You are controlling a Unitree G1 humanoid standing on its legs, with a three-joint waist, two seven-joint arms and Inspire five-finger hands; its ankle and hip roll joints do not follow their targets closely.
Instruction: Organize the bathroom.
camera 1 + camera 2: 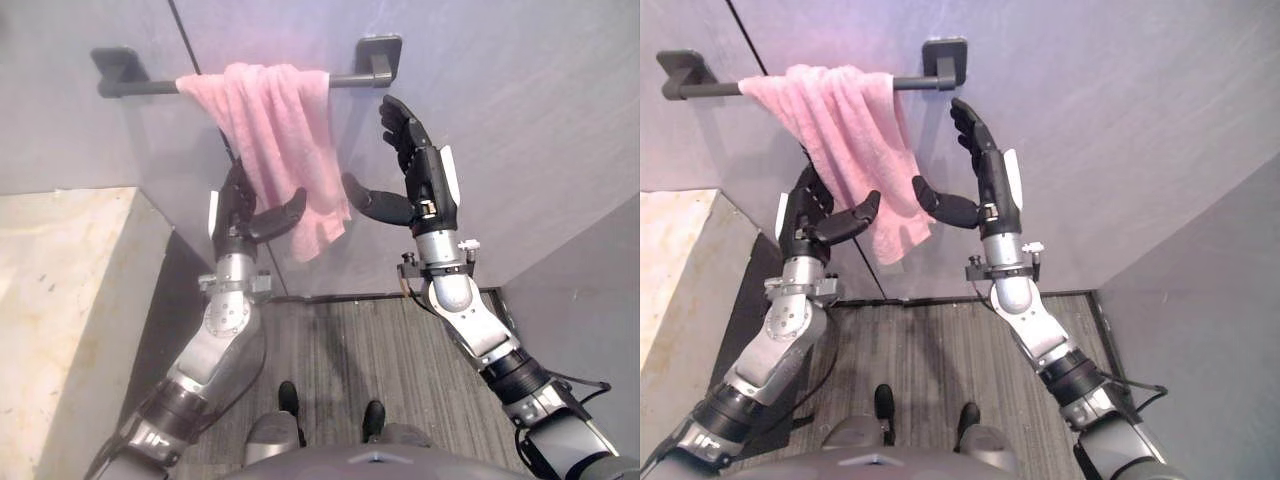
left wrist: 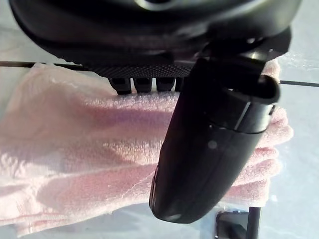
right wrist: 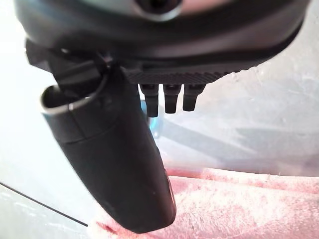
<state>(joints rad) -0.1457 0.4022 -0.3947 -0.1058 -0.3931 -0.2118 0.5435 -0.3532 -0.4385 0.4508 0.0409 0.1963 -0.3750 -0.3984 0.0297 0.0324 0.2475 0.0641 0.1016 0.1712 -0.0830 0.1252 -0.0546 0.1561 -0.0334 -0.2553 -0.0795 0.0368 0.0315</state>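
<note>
A pink towel (image 1: 285, 130) hangs bunched over a dark towel bar (image 1: 140, 87) on the grey wall, its lower end trailing to the right. My left hand (image 1: 235, 215) is raised at the towel's lower left edge, fingers straight along the cloth and thumb (image 2: 209, 149) stretched across its front without pinching it. My right hand (image 1: 430, 180) is held up just right of the towel, open, fingers pointing up near the bar's right bracket (image 1: 380, 55). Its thumb (image 3: 114, 164) reaches toward the towel's (image 3: 239, 209) right edge.
A beige stone ledge (image 1: 60, 290) stands at the left. A grey side wall (image 1: 590, 300) closes in at the right. Dark striped flooring (image 1: 370, 370) lies below. A thin dark seam (image 1: 190, 50) runs down the wall behind the towel.
</note>
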